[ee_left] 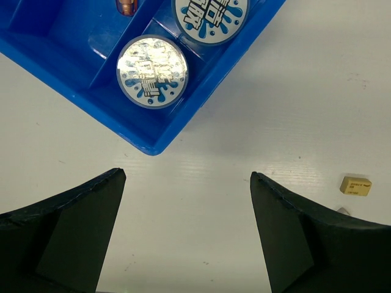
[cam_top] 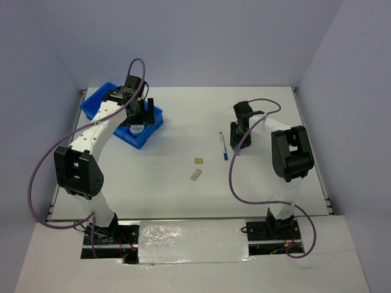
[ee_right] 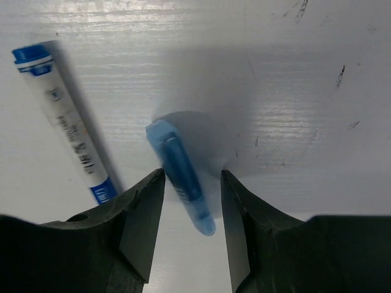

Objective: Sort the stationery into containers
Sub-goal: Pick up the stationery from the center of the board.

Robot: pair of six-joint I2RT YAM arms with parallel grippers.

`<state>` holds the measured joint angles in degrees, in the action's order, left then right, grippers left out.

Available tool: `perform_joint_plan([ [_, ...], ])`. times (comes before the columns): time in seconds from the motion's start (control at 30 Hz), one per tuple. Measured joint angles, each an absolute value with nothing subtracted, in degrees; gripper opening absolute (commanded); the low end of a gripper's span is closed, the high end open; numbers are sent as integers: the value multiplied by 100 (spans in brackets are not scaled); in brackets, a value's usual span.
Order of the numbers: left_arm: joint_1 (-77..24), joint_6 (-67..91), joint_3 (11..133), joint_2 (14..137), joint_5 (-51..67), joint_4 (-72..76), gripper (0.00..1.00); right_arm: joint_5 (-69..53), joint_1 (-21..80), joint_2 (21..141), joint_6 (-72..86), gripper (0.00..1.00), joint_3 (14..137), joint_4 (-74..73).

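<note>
Arms seen from above: L arm is stretching fwd and leftward to the far-left part of the table, elbow bent. The L gripper is hovering just off the near corner of the blue tray, its fingers standing wide apart and holding nothing. R arm is rising from its base and bending left, wrist tipping down, so the R gripper is pointing at the table surface right of centre. Its fingers are standing only narrowly parted, flanking a light-blue piece w/o pinching it, a gap showing on one side. This piece is appearing translucent, elongated and blurred, lying slantwise btwn the fingers and casting a shadow. Whether it is touching the table cannot be told. White-and-blue pen is lying on the table just beside it, blue at both ends, w/ print along the barrel. Two round discs, blue-rimmed w/ patterned white tops, are sitting in neighbouring compartments at the tray's near end. An orange stick is showing at the frame edge, compartment not determinable. Tan cube and grey block are lying near each other mid-table, apart from both grippers.
</note>
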<state>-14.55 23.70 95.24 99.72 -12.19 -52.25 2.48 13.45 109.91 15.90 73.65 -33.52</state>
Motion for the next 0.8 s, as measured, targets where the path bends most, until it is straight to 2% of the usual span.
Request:
perform_joint_plan([
  [0.1, -1455, 2344, 9524, 9883, -1205, -5223, 96, 242, 1345, 11019, 1588, 46, 7393, -3336],
  [0.13, -1455, 2305, 9524, 9863, -1201, -5223, 96, 248, 1345, 11028, 1592, 40, 7397, -3341],
  [0.2, -1455, 2270, 9524, 9848, -1170, -5223, 96, 261, 1347, 11056, 1590, 22, 7432, -3356],
  [0.27, -1455, 2265, 9524, 9848, -1125, -5225, 96, 228, 1345, 11069, 1575, 17, 7461, -3374],
  [0.6, -1455, 2287, 9550, 9848, -506, -5201, 99, -19, 1345, 11054, 1601, 13, 7441, -3284],
  [0.8, -1455, 2460, 9559, 9730, 429, -4799, 99, -548, 1369, 10624, 1686, 14, 7137, -3120],
])
